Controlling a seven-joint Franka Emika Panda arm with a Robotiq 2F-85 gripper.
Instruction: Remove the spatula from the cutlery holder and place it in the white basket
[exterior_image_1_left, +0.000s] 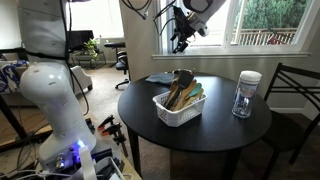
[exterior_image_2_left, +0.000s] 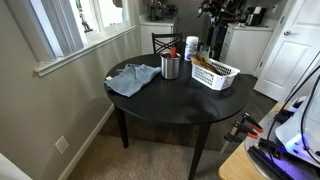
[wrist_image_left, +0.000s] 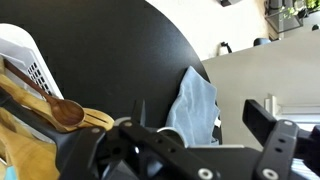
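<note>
The white basket (exterior_image_1_left: 178, 108) (exterior_image_2_left: 215, 74) (wrist_image_left: 22, 48) stands on the round black table (exterior_image_1_left: 200, 135) and holds wooden spoons (wrist_image_left: 66, 111) and other utensils. Beside it is the metal cutlery holder (exterior_image_2_left: 170, 68). A red-topped utensil (exterior_image_2_left: 172, 50) rises from the holder and looks like the spatula. My gripper (exterior_image_1_left: 182, 32) (exterior_image_2_left: 214, 12) hangs high above the table, open and empty. In the wrist view its fingers (wrist_image_left: 262, 118) frame the blue cloth (wrist_image_left: 196, 100), and only a bit of the holder's rim (wrist_image_left: 166, 131) shows.
A crumpled blue cloth (exterior_image_2_left: 133, 78) (exterior_image_1_left: 160, 78) lies beside the holder. A clear jar with a white lid (exterior_image_1_left: 245, 93) (exterior_image_2_left: 191, 47) stands on the table. A dark chair (exterior_image_1_left: 290, 95) sits at the table's side, and another chair (exterior_image_2_left: 162, 42) behind it. Windows line the wall.
</note>
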